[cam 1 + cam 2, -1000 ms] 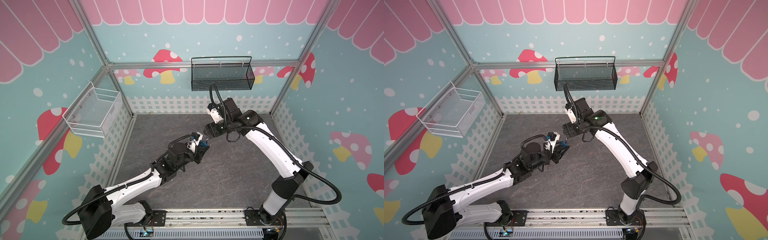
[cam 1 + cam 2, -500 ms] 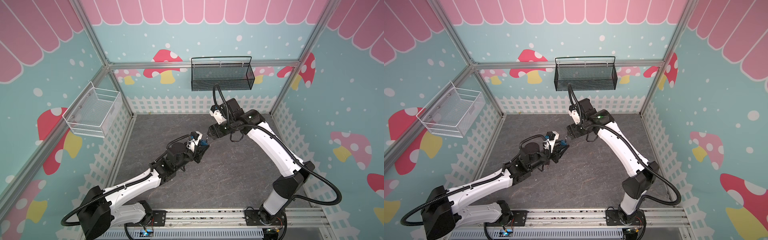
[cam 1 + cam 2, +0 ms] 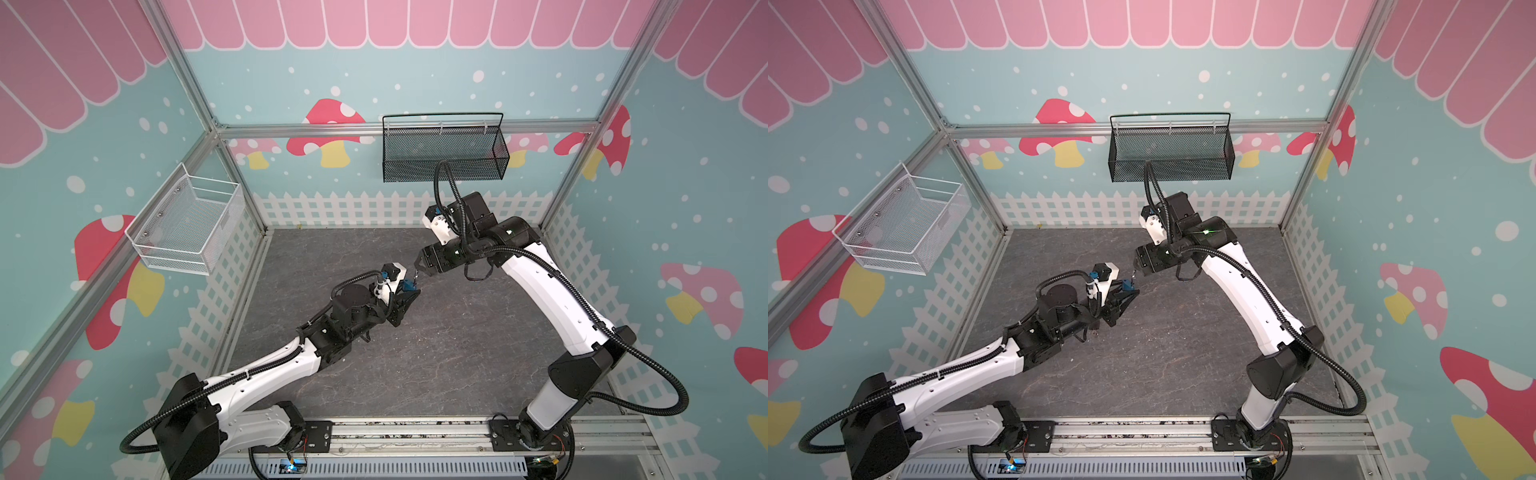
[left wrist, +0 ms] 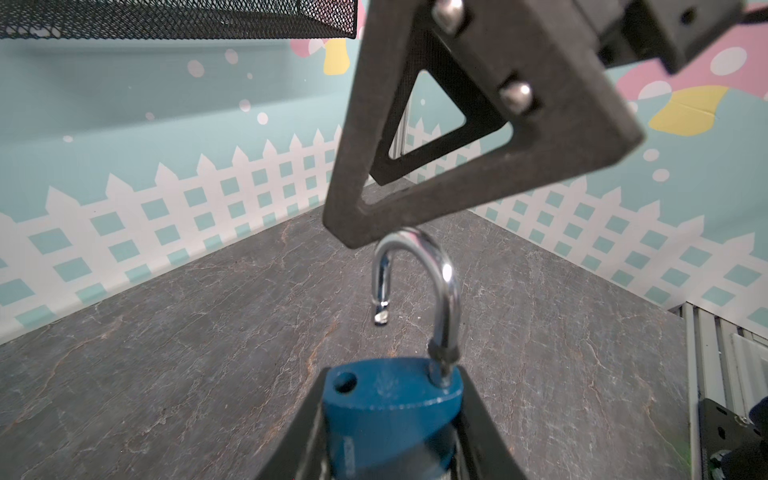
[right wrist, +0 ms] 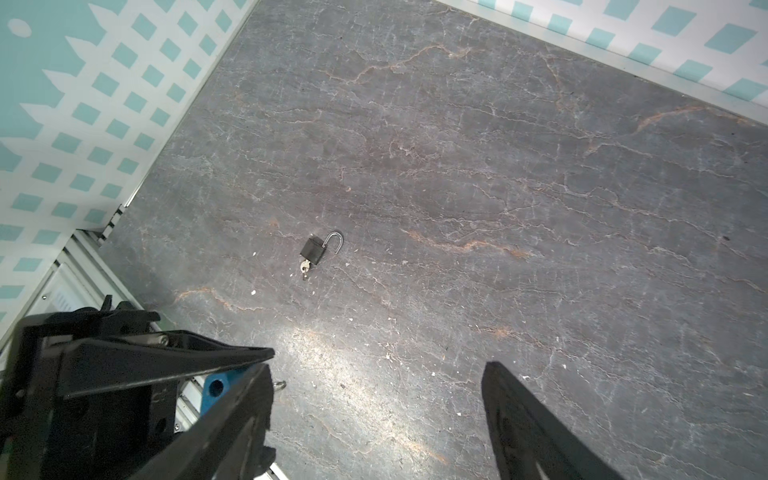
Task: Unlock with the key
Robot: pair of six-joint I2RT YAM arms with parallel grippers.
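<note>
The left fingers (image 4: 299, 436) clamp the blue padlock (image 4: 390, 399) by its body, whose lower part is blurred and cut off at the picture edge. Its steel shackle (image 4: 446, 282) is swung open, the free end clear of its hole. The keyhole side is hidden, so I cannot tell whether a key sits there. The right fingers (image 5: 523, 424) are spread wide and hold nothing. One hangs just over the shackle's bend; whether it touches is unclear. Well beyond them on the desk (image 5: 498, 166) lies a black padlock (image 5: 312, 250), open, a small key (image 5: 304, 266) at its base.
</note>
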